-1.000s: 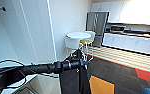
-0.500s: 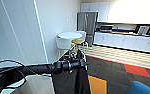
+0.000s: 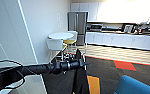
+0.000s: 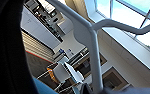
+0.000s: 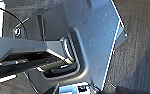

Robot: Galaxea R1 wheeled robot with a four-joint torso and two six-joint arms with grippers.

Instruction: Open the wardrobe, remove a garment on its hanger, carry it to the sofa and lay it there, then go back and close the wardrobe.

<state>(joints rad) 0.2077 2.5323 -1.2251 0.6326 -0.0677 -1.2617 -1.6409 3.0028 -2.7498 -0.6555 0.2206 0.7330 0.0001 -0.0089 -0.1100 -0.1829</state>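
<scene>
Left pincer (image 3: 84, 64), lower centre of the head view, at the end of the dark arm reaching in from the left edge: closed on the hanger (image 4: 94, 50), whose white bar and branching shoulder cross the left wrist view. Garment (image 3: 80, 77): black T-shirt, hanging straight down from the pincer to the bottom edge of the frame, clear of the floor as far as can be seen. Right pincer: finger position cannot be told. Sofa (image 3: 137, 86): blue, lower right corner, just right of the garment and apart from it. Left of frame: white wall panels close beside the arm. Centre: round white table (image 3: 61, 35) with chairs (image 3: 54, 44); behind, steel refrigerator (image 3: 77, 26) and kitchen counter (image 3: 121, 40). Open carpeted floor (image 3: 108, 70) lies ahead between garment and counter.
</scene>
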